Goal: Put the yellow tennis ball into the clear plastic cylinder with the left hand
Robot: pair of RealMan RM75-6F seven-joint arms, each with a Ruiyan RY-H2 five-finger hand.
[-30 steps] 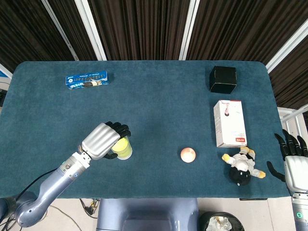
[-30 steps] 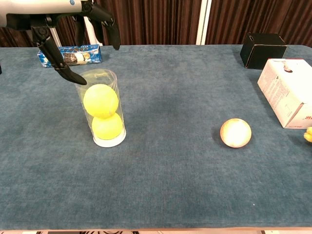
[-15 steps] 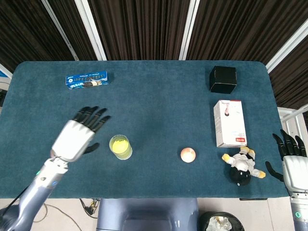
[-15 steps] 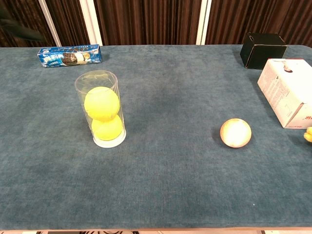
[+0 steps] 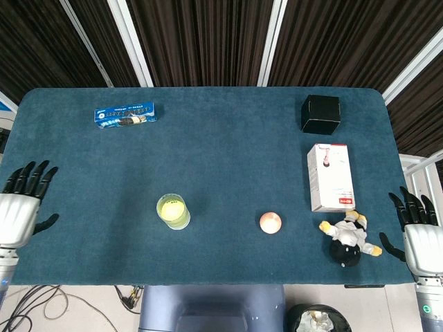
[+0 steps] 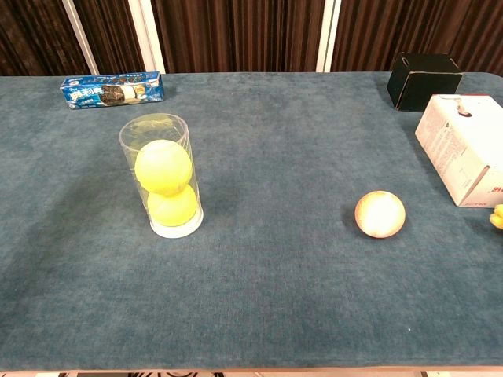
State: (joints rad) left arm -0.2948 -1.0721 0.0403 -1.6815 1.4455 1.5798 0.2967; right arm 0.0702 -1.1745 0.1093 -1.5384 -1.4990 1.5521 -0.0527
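Already the yellow tennis ball [image 6: 163, 166] sits inside the clear plastic cylinder [image 6: 160, 174], stacked on a second ball [image 6: 173, 207]. Well apart, the left hand [image 5: 19, 207] hangs at the table's [image 5: 221, 138] edge, fingers spread and holding nothing; likewise the right hand [image 5: 417, 232].

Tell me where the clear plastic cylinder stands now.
The clear plastic cylinder stands upright left of the table's centre, nearer its front edge, left of the pale ball.

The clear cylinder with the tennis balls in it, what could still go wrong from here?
The clear cylinder stands upright and tall on a narrow base, with two tennis balls stacked inside, so a bump could tip it. The left hand is open at the table's edge; a return sweep might knock it.
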